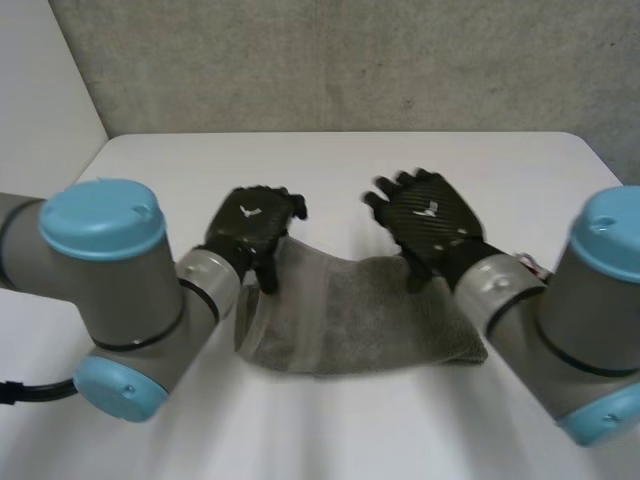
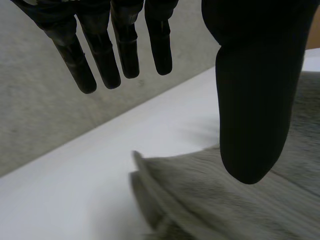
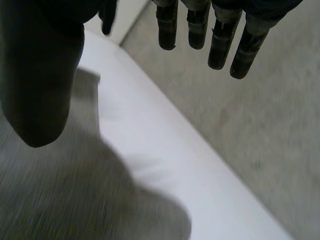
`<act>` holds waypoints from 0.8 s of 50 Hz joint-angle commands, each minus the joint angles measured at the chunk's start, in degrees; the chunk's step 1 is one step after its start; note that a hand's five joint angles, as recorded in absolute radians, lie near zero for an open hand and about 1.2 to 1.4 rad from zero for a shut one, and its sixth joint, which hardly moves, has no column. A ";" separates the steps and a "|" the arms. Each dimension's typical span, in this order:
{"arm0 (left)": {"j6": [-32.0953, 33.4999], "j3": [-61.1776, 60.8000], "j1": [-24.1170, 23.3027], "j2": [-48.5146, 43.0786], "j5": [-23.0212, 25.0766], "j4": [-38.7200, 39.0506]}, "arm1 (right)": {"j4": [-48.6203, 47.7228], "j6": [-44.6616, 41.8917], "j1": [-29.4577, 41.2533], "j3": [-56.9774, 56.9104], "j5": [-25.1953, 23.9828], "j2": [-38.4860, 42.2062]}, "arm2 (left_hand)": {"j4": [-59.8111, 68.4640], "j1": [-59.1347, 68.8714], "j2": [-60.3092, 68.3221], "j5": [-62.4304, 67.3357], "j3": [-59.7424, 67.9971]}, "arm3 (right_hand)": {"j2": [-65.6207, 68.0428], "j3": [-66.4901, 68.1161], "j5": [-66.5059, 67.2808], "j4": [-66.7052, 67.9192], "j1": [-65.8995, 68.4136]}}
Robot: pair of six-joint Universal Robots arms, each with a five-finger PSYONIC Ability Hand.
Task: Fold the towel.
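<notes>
Plainly, the towel [image 1: 360, 315] lay folded on the white table [image 1: 330, 160], a grey band stretched across between the two arms and nearer the robot than the far edge. At its left end the stacked layers showed as separate edges (the left wrist view caught them just beneath the thumb).

The left hand [image 1: 255, 225] hung over the towel's far left corner. Its fingers [image 2: 102, 62] were straight and spread, well apart from the thumb [image 2: 255, 115], and nothing was held between them. The thumb pointed down toward the cloth; whether it touched could not be told.

The right hand [image 1: 430, 215] hung over the far edge of the towel near its right end, palm down. Its fingers [image 3: 220, 47] were likewise straight and slack, reaching out past the cloth over bare table, with the thumb [image 3: 40, 85] set wide of them above the towel. It held nothing either.

Behind the table rose a grey wall [image 1: 350, 60].
</notes>
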 commanded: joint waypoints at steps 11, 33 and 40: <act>0.40 0.37 -3.81 -7.85 -4.89 0.17 | 1.69 -0.19 -11.12 12.77 -6.09 0.29 | 3.24 3.06 3.22 13.41 3.15 | 4.65 4.71 4.83 3.80 5.29; 0.40 0.54 -3.98 -10.31 -7.10 0.17 | 0.37 -3.62 -12.00 14.88 -0.55 3.02 | 3.07 2.89 3.05 13.24 2.99 | 14.58 14.64 14.76 13.73 15.21; 0.40 1.33 -3.81 -10.93 -7.10 0.26 | 0.54 -2.74 -12.17 16.46 -1.25 -2.51 | 3.24 3.06 3.22 13.41 3.15 | 0.28 0.34 0.46 -0.58 0.91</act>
